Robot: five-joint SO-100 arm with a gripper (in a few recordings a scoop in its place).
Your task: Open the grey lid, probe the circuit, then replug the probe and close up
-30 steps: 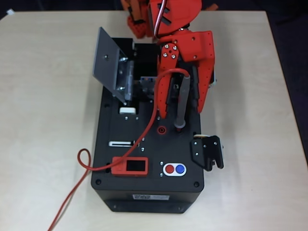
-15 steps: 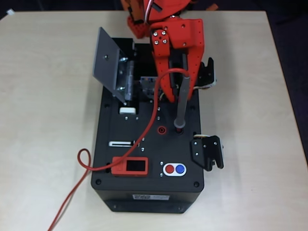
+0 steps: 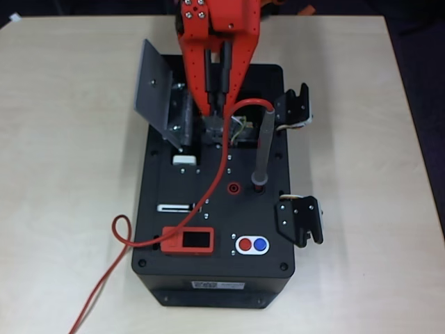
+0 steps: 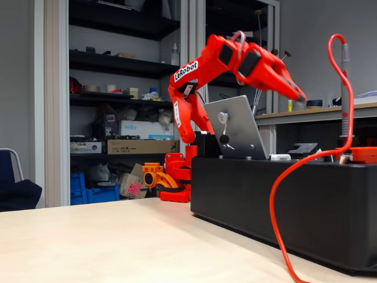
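Black box (image 3: 215,229): centre of the overhead view, on a pale wooden worktop (image 3: 62,174); also at lower right of the fixed view (image 4: 283,200).

Grey lid (image 3: 153,90): upper left of the box in the overhead view, swung up on its hinge and standing tilted open. In the fixed view (image 4: 235,134) it leans up from the box top, black knob facing the camera.

Circuit (image 3: 240,131): small pale board with shiny parts, in the opened recess at upper centre of the overhead view, partly hidden by the arm.

Probe (image 3: 264,146): grey rod standing upright just right of centre, dark tip seated in the black socket (image 3: 259,186) beside the red socket (image 3: 234,186). Its red cable (image 3: 208,195) arcs from the rear end, crosses the box top and loops off the lower left onto the worktop; in the fixed view (image 4: 277,194) it hangs down the box side.

Pincer (image 3: 217,115): orange, top centre of the overhead view, pointing down into the recess, apart from the probe, holding nothing. Its two fingers are shut together. In the fixed view (image 4: 297,94) it slopes down above the lid.

Red module (image 3: 188,241): lower left of the box top, black screen.

Red and blue buttons (image 3: 252,244): lower centre.

Two black latches (image 3: 300,219): right edge of the box.
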